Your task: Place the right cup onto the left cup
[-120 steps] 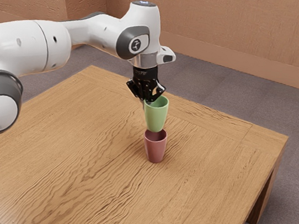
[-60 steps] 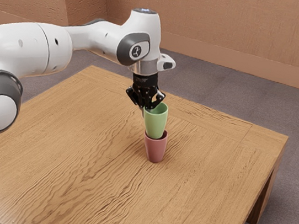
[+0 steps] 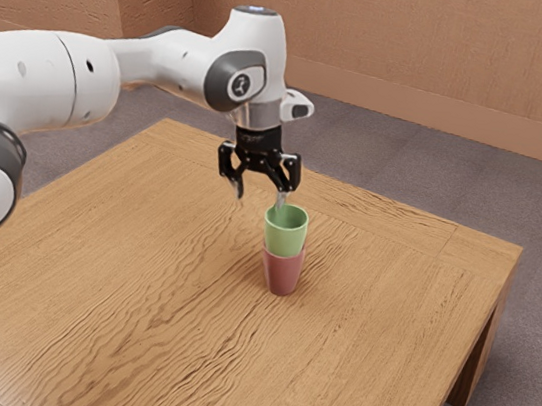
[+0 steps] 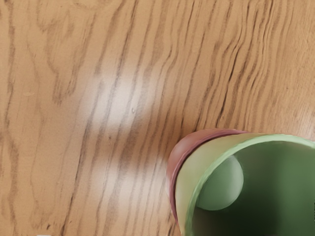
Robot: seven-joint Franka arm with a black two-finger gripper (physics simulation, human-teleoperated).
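My gripper [image 3: 260, 196] stands open above the table, its fingers spread wide. One fingertip is close to the far rim of the green cup [image 3: 285, 231]; whether they touch I cannot tell. The green cup sits upright, its lower part inside the pink cup [image 3: 283, 273], which stands on the table. From my hand, the green cup [image 4: 184, 194] opens toward the camera, with the rim of the pink cup [image 4: 178, 161] around its outside.
The wooden table [image 3: 140, 275] spreads around the stacked cups, with its edge [image 3: 481, 324] toward the exterior view's right. Grey floor [image 3: 407, 172] and a brown wall [image 3: 425, 43] lie beyond.
The green cup has come down into the pink one. My gripper has opened and let go of it, then shifted slightly up and toward the exterior view's left.
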